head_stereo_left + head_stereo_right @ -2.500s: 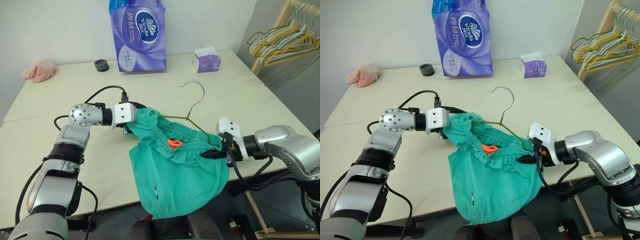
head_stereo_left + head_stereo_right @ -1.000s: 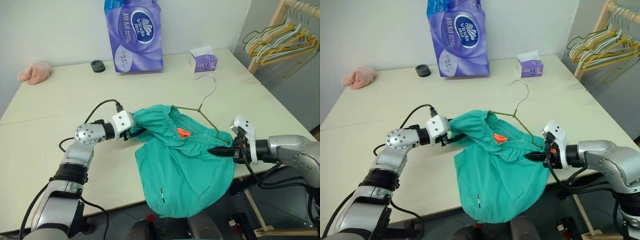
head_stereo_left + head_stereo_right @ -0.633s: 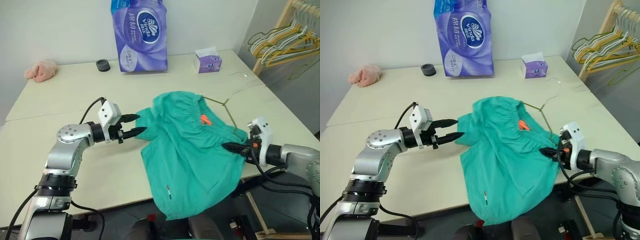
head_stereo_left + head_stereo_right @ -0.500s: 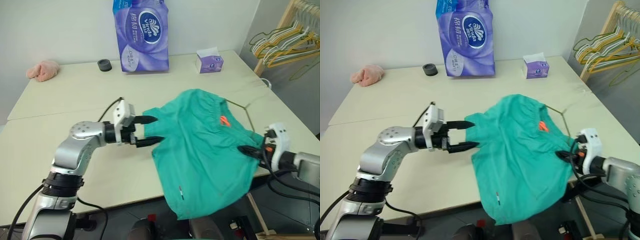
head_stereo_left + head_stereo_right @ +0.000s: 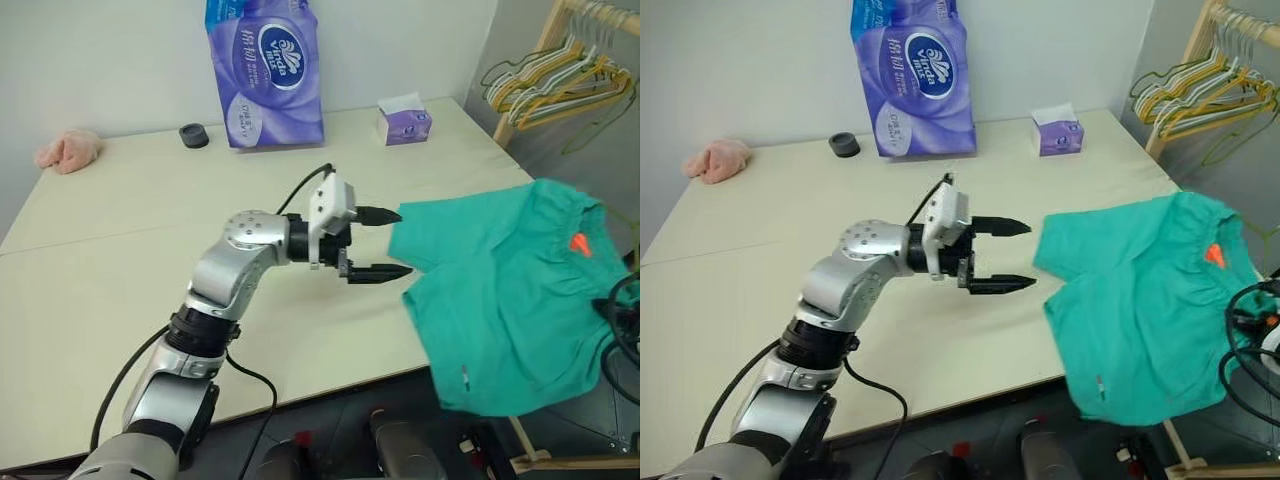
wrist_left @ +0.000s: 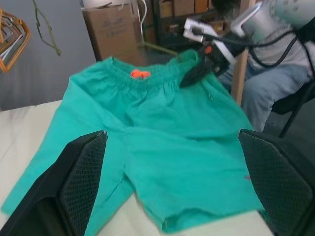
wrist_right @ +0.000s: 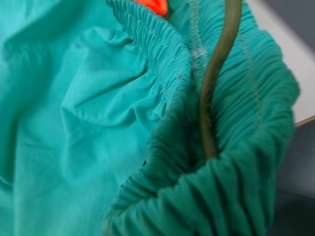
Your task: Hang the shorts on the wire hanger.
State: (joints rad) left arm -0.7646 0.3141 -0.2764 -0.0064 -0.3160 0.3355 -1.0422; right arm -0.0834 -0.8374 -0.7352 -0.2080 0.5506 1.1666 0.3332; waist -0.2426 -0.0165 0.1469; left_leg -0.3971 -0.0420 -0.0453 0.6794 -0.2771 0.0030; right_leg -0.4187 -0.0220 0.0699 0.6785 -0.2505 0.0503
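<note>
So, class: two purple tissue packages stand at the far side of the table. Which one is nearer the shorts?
The small purple tissue box, with white tissue poking from its top. It stands nearer the shorts than the tall purple tissue pack beside the black round object.

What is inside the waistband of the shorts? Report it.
Inside the gathered waistband of the shorts runs a thin dark olive strand of the wire hanger, lying against the elastic. An orange tag sits beside it. Part of the hanger sticks out of the waistband.
</note>
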